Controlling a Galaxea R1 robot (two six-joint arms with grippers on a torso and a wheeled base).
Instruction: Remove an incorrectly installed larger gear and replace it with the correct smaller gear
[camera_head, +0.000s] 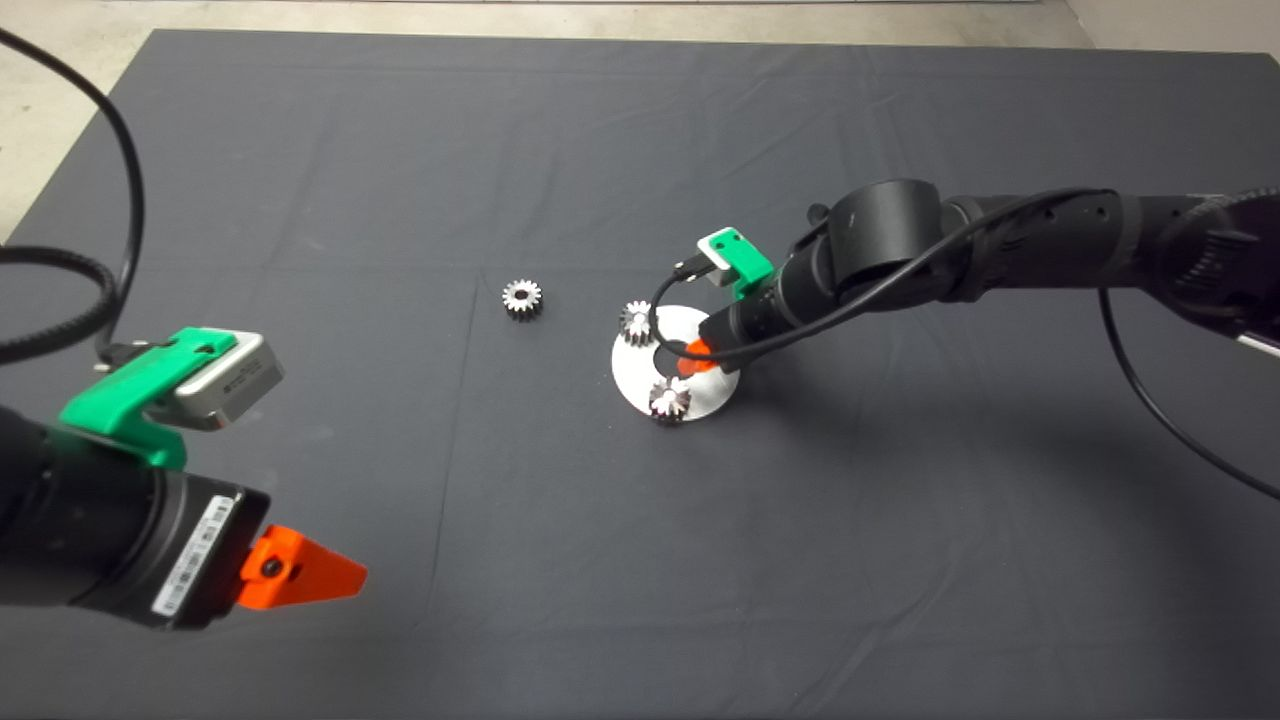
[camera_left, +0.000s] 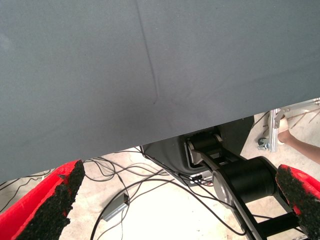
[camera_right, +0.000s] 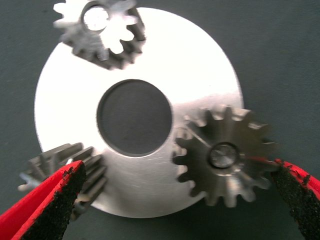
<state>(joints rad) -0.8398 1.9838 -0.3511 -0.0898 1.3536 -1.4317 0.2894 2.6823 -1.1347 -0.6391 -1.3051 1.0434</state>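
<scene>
We've got the right end effector (camera_right: 175, 200) spread open over the round plate (camera_right: 200, 75), straddling the larger gear (camera_right: 225, 155) so we can pull it. The smaller gear (camera_head: 522, 299) waits nearby on the counter (camera_head: 300, 150) for the swap, and the left end effector (camera_left: 175, 200) idles open.

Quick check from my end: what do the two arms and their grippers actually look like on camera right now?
Both arms are black and tubular with thick round joints. The left gripper has orange-red wedge fingers with rough black pads, a white barcode label on its black wrist, and a silver camera on a green bracket. The right gripper has the same red fingers and green camera bracket. A black cable loops along each arm.
</scene>
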